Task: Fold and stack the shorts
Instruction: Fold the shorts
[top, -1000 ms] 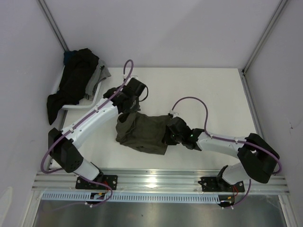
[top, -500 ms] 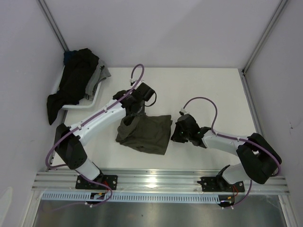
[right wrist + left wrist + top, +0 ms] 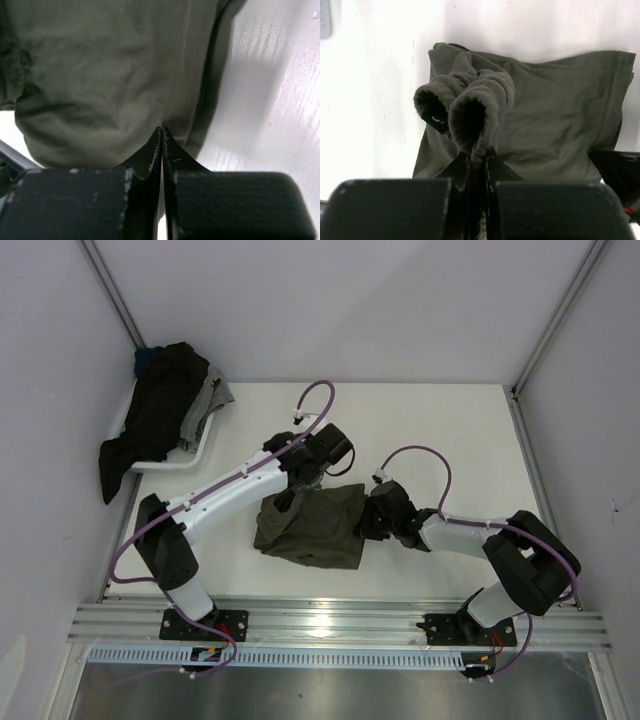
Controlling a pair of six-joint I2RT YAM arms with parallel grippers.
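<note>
Olive-green shorts [image 3: 310,525] lie as a rough rectangle on the white counter [image 3: 450,440], a little toward six o'clock from its middle and nearest the arm bases. At the bundle's three o'clock edge the right fingers [image 3: 147,155] are pressed fully together with their tips at the hem. Whether a thin edge of cloth is caught between them cannot be told. At its eleven o'clock corner the left fingers [image 3: 460,170] are clamped on a raised, rolled bunch of the same olive cloth, lifted clear of the flat layer beneath. This looks like the middle of the folding step on the first pair: one end is held up, ready to be carried over the rest. By my judgement the next move calls for the left arm to bring that bunch across toward five o'clock, lay it flat so the edges meet, and let go without dragging the lower layer, while the right arm steadies the far edge. Farther off, at ten o'clock, the white basket [image 3: 200,455] sits in the corner. The black shorts [image 3: 150,425] are heaped in it and hang over its left rim, with a grey piece of cloth [image 3: 210,400] beside them, so the second pair is not yet folded and nothing is stacked.
</note>
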